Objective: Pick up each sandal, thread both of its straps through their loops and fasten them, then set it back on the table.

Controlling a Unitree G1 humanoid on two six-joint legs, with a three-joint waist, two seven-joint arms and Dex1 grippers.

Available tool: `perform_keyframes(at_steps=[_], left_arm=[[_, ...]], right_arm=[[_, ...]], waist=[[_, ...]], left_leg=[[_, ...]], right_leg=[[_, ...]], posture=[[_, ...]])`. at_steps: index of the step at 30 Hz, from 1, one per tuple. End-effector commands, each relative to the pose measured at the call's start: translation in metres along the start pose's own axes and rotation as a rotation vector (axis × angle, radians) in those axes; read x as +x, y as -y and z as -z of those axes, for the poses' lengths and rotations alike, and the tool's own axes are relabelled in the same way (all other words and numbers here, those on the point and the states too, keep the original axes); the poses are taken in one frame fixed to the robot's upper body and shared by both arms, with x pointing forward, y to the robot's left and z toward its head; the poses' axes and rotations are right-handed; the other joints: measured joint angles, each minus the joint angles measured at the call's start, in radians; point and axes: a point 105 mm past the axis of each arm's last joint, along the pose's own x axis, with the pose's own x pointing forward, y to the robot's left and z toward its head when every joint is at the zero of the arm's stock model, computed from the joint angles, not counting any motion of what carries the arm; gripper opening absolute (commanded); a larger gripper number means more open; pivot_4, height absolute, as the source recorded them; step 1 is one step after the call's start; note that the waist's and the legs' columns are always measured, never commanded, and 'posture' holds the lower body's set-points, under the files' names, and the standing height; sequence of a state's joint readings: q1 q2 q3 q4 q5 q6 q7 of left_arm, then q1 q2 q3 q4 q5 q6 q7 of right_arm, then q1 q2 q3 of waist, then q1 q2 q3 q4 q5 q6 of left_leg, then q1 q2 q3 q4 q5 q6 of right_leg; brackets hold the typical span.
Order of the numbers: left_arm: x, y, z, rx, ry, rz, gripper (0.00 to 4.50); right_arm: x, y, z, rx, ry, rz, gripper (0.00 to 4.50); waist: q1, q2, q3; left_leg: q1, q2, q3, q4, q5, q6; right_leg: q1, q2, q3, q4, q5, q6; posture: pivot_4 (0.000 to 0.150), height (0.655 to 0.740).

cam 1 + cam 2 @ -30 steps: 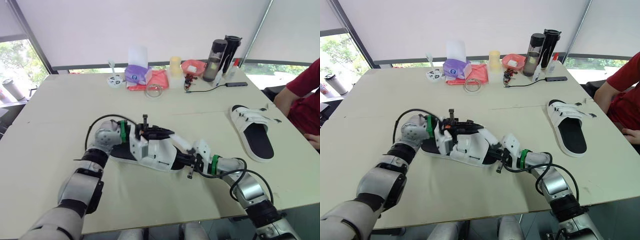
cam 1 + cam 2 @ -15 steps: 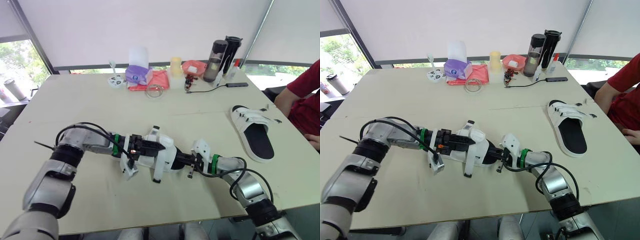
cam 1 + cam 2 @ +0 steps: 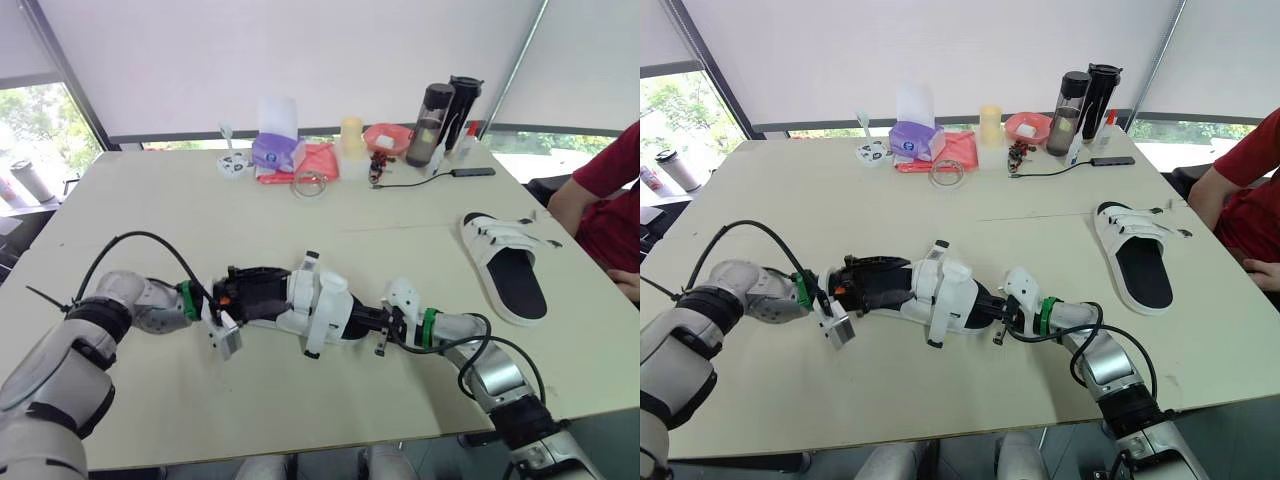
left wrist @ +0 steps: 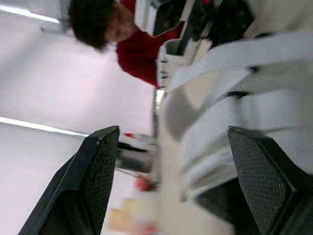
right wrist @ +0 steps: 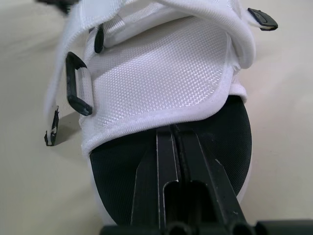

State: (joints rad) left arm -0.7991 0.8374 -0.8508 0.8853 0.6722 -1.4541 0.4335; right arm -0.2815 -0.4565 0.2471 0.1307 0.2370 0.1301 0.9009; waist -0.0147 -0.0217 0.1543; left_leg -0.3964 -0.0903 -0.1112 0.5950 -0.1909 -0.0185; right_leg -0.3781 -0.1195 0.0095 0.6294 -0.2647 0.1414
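- We see our left gripper [image 4: 172, 129] spread wide, white straps [image 4: 234, 58] of the sandal [image 3: 322, 298] between its fingers
- Our right gripper [image 5: 171, 131], pressed together, lies on its black footbed [image 5: 117, 169]

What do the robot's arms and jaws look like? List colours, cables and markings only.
The left arm and right arm have rounded silver-grey shells with black joints. Each wrist carries a green ring and a white boxy housing. A black cable loops loose along each forearm. The jaws are black; the left pair's pads have a fine dotted texture.
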Motion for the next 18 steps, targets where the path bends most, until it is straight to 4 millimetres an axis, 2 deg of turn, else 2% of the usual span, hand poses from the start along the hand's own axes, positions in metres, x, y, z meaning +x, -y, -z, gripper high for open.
perform_keyframes(at_steps=[1, 3, 4, 6, 9, 13, 18], left_arm=[[0.012, -0.023, 0.008, -0.323, -0.204, -0.189, 3.61], [0.014, -0.032, 0.011, -0.557, -0.266, -0.226, 3.61], [0.014, -0.036, 0.011, -0.626, -0.277, -0.24, 3.61], [0.013, -0.047, 0.012, -0.887, -0.296, -0.306, 3.61], [0.018, -0.068, 0.006, -1.128, -0.251, -0.374, 3.61], [0.025, -0.065, -0.015, -1.356, -0.178, -0.289, 3.61], [0.019, -0.051, -0.036, -1.535, -0.138, -0.17, 3.61]], right_arm=[[-0.01, -0.001, 0.055, 0.098, -0.205, 0.029, 0.0], [-0.01, -0.001, 0.055, 0.097, -0.206, 0.024, 0.0], [-0.01, -0.001, 0.055, 0.096, -0.207, 0.023, 0.0], [-0.01, 0.0, 0.055, 0.093, -0.211, 0.017, 0.0], [-0.01, 0.0, 0.056, 0.09, -0.215, 0.009, 0.0], [-0.009, -0.001, 0.056, 0.088, -0.217, -0.003, 0.0], [-0.009, 0.0, 0.056, 0.087, -0.219, -0.004, 0.0]], waist=[[-0.007, 0.001, 0.0], [-0.003, 0.002, 0.001], [-0.001, 0.001, 0.001], [0.002, 0.002, 0.001], [0.001, 0.003, 0.001], [-0.004, 0.004, 0.001], [-0.003, 0.004, 0.001]], left_leg=[[0.0, 0.0, 0.0, 0.0, 0.0, 0.0], [-0.001, 0.001, 0.0, -0.001, 0.0, 0.0], [-0.001, 0.001, -0.001, -0.001, 0.0, 0.0], [0.0, 0.002, -0.003, -0.001, 0.0, 0.0], [0.0, 0.002, -0.004, -0.001, 0.0, 0.0], [0.002, 0.002, -0.004, -0.003, -0.001, -0.001], [0.002, 0.002, -0.003, -0.004, -0.003, -0.002]], right_leg=[[0.0, 0.0, 0.0, 0.0, -0.001, -0.001], [-0.002, -0.002, 0.0, 0.0, -0.001, -0.011], [-0.004, -0.002, 0.001, 0.0, -0.001, -0.012], [-0.003, -0.001, 0.001, 0.0, -0.001, -0.013], [0.002, 0.001, 0.002, 0.002, -0.006, -0.012], [0.004, 0.0, 0.003, 0.0, -0.009, -0.012], [0.002, 0.001, 0.004, -0.001, -0.009, -0.016]], posture=[[0.15, 0.74], [0.15, 0.74], [0.15, 0.74], [0.15, 0.74], [0.15, 0.74], [0.15, 0.74], [0.15, 0.74]])
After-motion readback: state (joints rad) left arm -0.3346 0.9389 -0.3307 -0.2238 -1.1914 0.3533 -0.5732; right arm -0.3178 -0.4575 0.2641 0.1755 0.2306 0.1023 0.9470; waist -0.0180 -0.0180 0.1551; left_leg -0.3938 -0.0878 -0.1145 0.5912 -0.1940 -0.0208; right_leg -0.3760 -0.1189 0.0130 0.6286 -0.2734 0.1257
